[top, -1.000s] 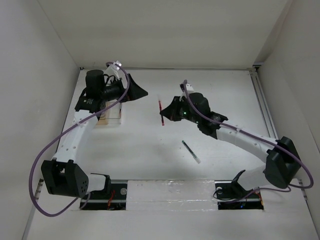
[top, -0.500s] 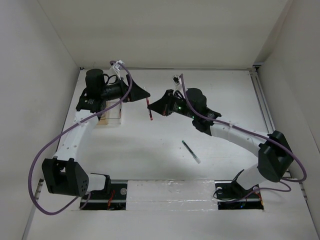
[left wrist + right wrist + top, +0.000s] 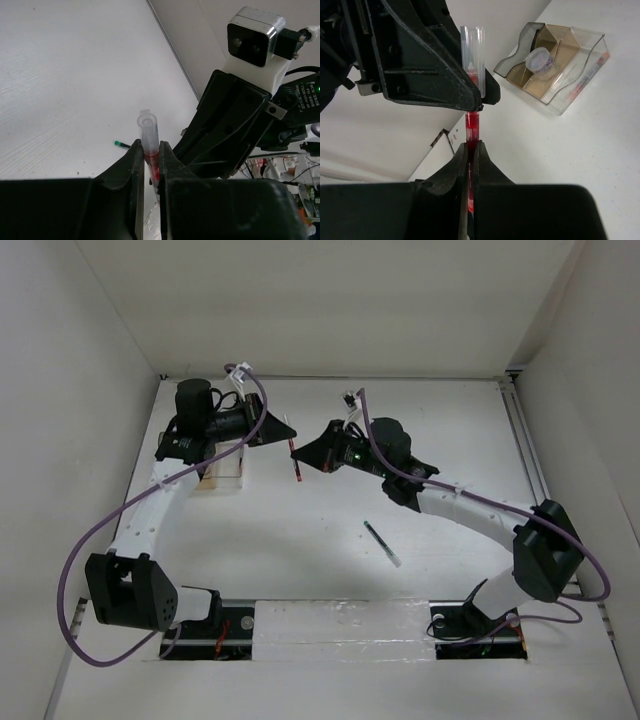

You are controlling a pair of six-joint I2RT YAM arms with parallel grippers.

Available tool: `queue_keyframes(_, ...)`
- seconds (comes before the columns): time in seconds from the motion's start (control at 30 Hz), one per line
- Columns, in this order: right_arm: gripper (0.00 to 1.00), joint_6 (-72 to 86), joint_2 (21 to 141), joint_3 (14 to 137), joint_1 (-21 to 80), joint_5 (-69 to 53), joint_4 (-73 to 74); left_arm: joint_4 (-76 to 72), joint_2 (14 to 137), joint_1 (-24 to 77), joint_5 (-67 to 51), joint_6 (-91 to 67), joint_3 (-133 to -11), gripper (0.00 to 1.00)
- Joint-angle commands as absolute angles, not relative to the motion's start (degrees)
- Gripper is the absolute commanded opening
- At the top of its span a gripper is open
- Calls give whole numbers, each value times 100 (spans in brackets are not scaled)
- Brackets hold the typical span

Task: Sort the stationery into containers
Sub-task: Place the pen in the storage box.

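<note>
Grip status: the left gripper (image 3: 151,150) has both fingers closed against the red pen (image 3: 148,131), clamping it just below the clear cap; the cap end projects above the fingertips. The right gripper (image 3: 471,152) has its fingers closed on the red barrel of the same pen, near its middle; the pen is therefore held by both grippers at once and is clear of the table (image 3: 300,540).

Position, overhead view: the pen hangs at 11 o'clock from the table centre; the left gripper meets it from 10 o'clock and the right gripper from 3 o'clock; the two gripper tips are just beside each other.

Other items: the black pen (image 3: 381,543) lies flat on the table at 5 o'clock from the centre, well apart from both grippers; the tray (image 3: 517,57) sits at 9 o'clock, near the table's left edge and partly under the left arm.

Tray contents, right wrist view: the roll (image 3: 540,59) stands in a tan compartment; a reddish streak (image 3: 585,80) shows in the long clear compartment, too blurred to identify.
</note>
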State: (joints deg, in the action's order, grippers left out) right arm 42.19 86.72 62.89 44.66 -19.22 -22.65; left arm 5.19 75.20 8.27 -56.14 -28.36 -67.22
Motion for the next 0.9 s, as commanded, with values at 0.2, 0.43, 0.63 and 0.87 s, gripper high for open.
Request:
queue_keyframes(0.2, 71, 4211, 8535, 6337, 4641, -2119, -2981, 1131, 7462, 791, -3768, -2321, -7092, 0)
queue_keyframes(0.43, 88, 3551, 7964, 5837, 4641, -1082, -1767, 1959, 7838, 511, -1356, -2153, -7400, 0)
queue_keyframes(0.63, 88, 3305, 7288, 5222, 4588, -800, -1257, 2584, 8691, 510, 113, -1899, -8226, 0)
queue_keyframes(0.87, 88, 3120, 6471, 4808, 4535, -510, -756, 2874, 9492, -8, 255, -1969, -8710, 0)
